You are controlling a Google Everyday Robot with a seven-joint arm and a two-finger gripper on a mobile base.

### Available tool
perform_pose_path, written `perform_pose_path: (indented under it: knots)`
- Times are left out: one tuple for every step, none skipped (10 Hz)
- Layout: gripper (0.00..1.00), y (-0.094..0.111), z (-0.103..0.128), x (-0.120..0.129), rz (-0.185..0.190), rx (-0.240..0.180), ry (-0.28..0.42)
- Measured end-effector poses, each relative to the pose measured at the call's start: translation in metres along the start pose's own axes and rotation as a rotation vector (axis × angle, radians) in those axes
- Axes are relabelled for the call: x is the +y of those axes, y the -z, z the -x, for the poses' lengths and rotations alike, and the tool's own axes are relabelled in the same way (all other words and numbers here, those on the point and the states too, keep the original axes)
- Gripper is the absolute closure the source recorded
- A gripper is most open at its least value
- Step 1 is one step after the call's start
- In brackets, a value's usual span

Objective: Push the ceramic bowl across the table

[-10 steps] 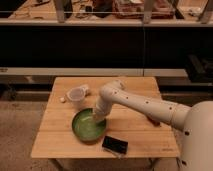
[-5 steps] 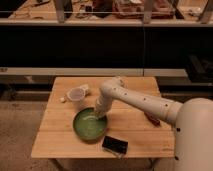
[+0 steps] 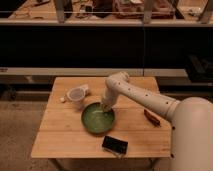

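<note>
Wood planks make up the table (image 3: 60, 135) we see. The ceramic bowl (image 3: 97, 120) sits on it near the middle, a bit toward the front. It is round and green. A white arm (image 3: 140, 95) reaches in from the right and bends down. Its gripper (image 3: 105, 106) is down inside the bowl, near the far edge. We cannot tell if the gripper is open or closed. A see-through cup (image 3: 76, 96) stands just behind the bowl, to the left. A flat black thing (image 3: 115, 145) lies near the front edge. A small brown thing (image 3: 152, 117) lies to the right.
</note>
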Motion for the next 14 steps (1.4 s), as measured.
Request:
perform_pose_path:
  knots:
    - [1.0,0.004,-0.012,0.006,-0.001,0.009,-0.009]
    - [1.0,0.009,-0.027,0.014,-0.001,0.021,-0.02]
    - [1.0,0.014,-0.042,0.021,0.0,0.033,-0.03]
    - [1.0,0.019,-0.055,0.028,0.001,0.042,-0.037]
    - [1.0,0.022,-0.068,0.037,0.006,0.047,-0.046]
    - [1.0,0.023,-0.077,0.044,0.008,0.048,-0.054]
    - [1.0,0.024,-0.086,0.052,0.01,0.05,-0.063]
    - [1.0,0.024,-0.097,0.062,0.013,0.053,-0.074]
    - [1.0,0.024,-0.11,0.068,0.018,0.058,-0.08]
    - [1.0,0.025,-0.12,0.071,0.021,0.062,-0.081]
    - [1.0,0.028,-0.129,0.075,0.018,0.067,-0.086]
    - [1.0,0.033,-0.141,0.083,0.016,0.075,-0.096]
    - [1.0,0.036,-0.148,0.09,0.012,0.08,-0.103]
    - [1.0,0.038,-0.152,0.096,0.008,0.082,-0.113]
